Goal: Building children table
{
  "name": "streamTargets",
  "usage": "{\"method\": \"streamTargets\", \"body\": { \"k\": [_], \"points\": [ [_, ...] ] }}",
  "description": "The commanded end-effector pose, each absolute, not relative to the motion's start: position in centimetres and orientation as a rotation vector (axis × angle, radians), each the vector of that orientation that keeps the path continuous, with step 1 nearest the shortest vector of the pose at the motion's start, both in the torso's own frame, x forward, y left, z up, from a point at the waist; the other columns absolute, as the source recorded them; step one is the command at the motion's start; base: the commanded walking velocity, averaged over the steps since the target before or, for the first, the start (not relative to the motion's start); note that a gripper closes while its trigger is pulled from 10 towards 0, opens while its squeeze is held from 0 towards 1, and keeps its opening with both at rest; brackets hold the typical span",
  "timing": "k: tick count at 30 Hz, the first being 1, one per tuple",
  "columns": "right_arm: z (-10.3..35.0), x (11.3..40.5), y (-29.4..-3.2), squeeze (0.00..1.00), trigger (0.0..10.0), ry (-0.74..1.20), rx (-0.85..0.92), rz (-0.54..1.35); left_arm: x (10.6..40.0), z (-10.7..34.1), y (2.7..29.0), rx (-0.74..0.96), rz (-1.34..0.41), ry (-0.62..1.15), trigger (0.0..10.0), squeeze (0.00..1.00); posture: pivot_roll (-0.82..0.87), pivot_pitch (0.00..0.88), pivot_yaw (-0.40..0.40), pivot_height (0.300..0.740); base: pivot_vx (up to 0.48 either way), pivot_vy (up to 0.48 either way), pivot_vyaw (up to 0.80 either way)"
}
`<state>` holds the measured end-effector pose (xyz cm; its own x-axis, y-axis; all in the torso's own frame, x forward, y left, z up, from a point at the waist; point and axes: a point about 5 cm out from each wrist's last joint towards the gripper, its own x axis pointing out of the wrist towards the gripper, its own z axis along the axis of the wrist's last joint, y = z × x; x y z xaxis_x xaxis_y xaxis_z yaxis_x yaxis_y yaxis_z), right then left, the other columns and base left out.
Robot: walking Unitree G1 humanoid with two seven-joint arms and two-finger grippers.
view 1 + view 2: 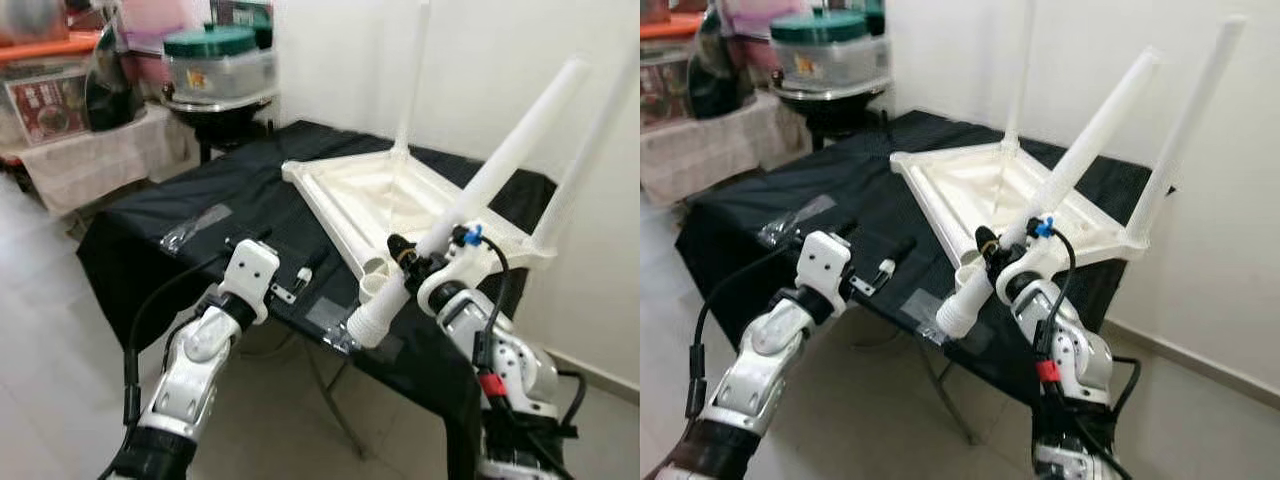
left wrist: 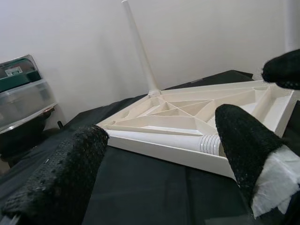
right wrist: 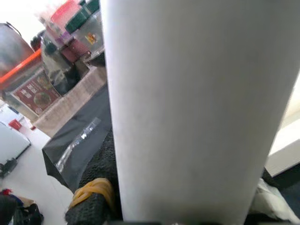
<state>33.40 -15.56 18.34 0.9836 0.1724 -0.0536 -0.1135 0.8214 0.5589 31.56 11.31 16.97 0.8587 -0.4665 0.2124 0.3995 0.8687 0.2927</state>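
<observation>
Black-draped bench (image 1: 180, 215) carries an upturned white tabletop (image 1: 365, 200) — two legs upright. Right tool (image 1: 420, 262) grips a third leg (image 1: 480, 190), slanted at the near corner socket; left tool (image 2: 159, 154) hovers open.

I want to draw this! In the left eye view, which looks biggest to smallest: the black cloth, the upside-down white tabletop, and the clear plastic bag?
1. black cloth
2. white tabletop
3. clear plastic bag, clearly the smallest
</observation>
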Motion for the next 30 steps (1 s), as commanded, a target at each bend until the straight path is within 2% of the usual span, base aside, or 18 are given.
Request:
{"method": "streamTargets", "body": {
  "k": [1, 6, 17, 24, 30],
  "points": [
    [19.0, 33.7, -15.1, 0.00, 0.0, 0.065, 0.603, 0.180, 31.4, 16.8, 11.6, 0.266, -0.450, -0.276, 10.0, 0.00, 0.05, 0.000, -0.067, 0.740, 0.000, 0.000, 0.00],
    [19.2, 33.6, -14.8, 0.00, 0.0, 0.052, 0.609, 0.202, 31.5, 16.8, 11.6, 0.259, -0.445, -0.276, 10.0, 0.00, 0.05, 0.000, -0.067, 0.740, 0.000, 0.000, 0.00],
    [19.9, 33.7, -14.1, 0.00, 0.0, -0.006, 0.610, 0.244, 31.5, 16.8, 11.3, 0.248, -0.442, -0.280, 10.0, 0.00, 0.05, 0.000, -0.068, 0.740, 0.000, 0.000, 0.80],
    [20.1, 34.3, -14.7, 0.00, 0.0, -0.053, 0.500, 0.165, 31.6, 16.8, 11.3, 0.247, -0.424, -0.279, 10.0, 0.00, 0.06, 0.000, -0.080, 0.740, 0.000, 0.000, 0.73],
    [20.2, 34.9, -16.3, 0.00, 0.0, -0.085, 0.496, 0.036, 31.4, 16.7, 11.5, 0.248, -0.417, -0.278, 10.0, 0.00, 0.06, 0.000, -0.083, 0.740, 0.000, 0.000, 0.00]
  ]
}}
